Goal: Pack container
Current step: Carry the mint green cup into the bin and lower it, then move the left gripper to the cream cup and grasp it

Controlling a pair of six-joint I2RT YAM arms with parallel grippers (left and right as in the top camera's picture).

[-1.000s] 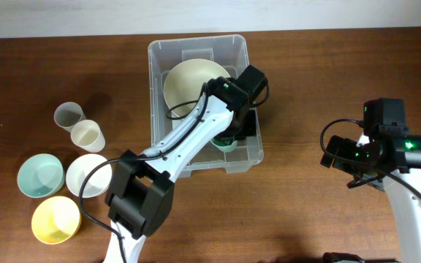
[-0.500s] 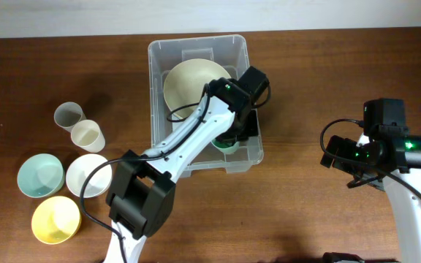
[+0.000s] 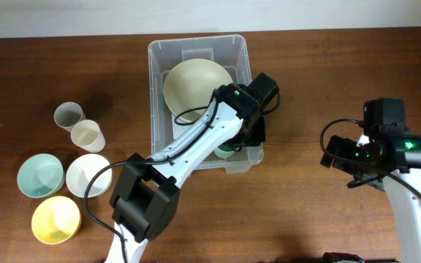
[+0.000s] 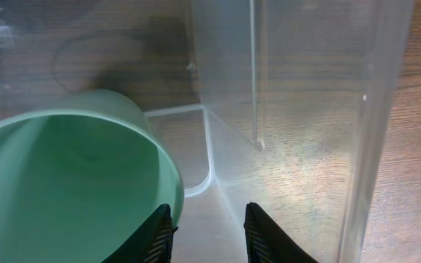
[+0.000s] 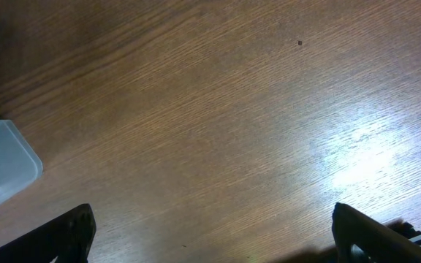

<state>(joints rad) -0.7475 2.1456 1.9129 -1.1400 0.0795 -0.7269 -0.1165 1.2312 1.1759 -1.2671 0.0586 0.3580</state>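
**Overhead.** The container (image 3: pixel 154 88) stands at the far centre of the table (image 3: pixel 320 66). A large cream bowl (image 3: pixel 194 84) fills its far half. The left gripper (image 3: pixel 241 140) is inside the near right corner, close to the right wall, with a green cup (image 3: pixel 224 152) just beside it. The right gripper (image 3: pixel 340 157) hangs over bare wood, well apart from the container.

**Left wrist.** The fingers (image 4: pixel 259 235) stand narrowly apart with nothing between them. The green cup's rim lies against or just beside the left finger; contact cannot be confirmed. The floor towards the corner is free.

**Right wrist.** The fingers (image 5: pixel 72 231) are spread wide over open tabletop. A container corner sits at the left edge.
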